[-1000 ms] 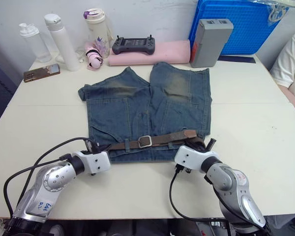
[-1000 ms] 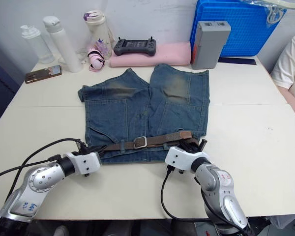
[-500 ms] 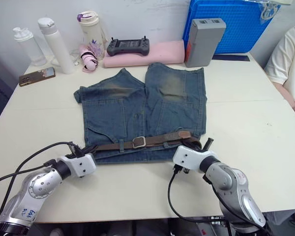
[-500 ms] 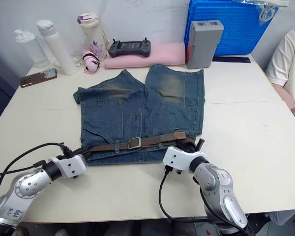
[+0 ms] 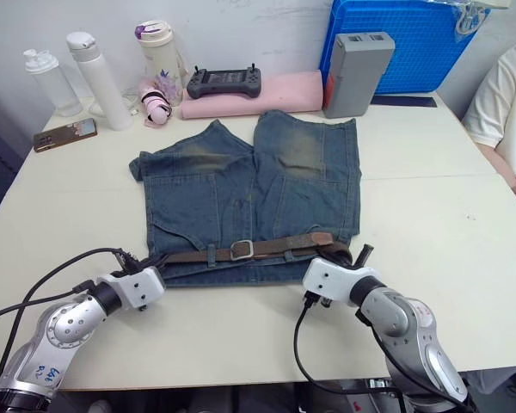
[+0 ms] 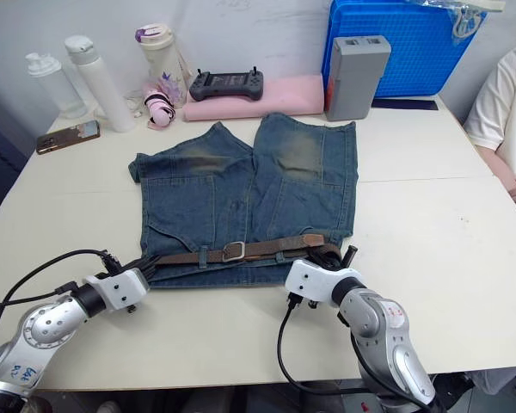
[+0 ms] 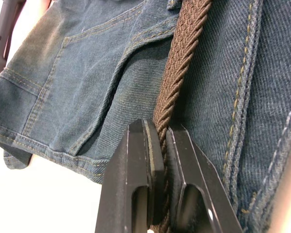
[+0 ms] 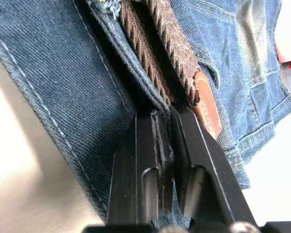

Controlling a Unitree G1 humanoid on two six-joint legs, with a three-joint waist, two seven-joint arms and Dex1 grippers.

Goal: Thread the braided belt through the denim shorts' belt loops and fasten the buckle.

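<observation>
Because the braided belt [image 5: 275,247] is a soft, light woven strap, it likely sags between holds and is best pinched flat near the waistband. It lies across the waistband of the denim shorts [image 5: 241,194] on the surface, its long axis running 9 to 3 o'clock, buckle [image 5: 242,249] centred. The left end effector [image 7: 157,174] is clamped on the braid; the right end effector [image 8: 167,145] is pinched on the shorts' waistband edge.

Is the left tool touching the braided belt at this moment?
Touching. In the left wrist view the left tool has its two black fingers closed on the braided belt, with the strap pinched between them over the denim shorts.
</observation>
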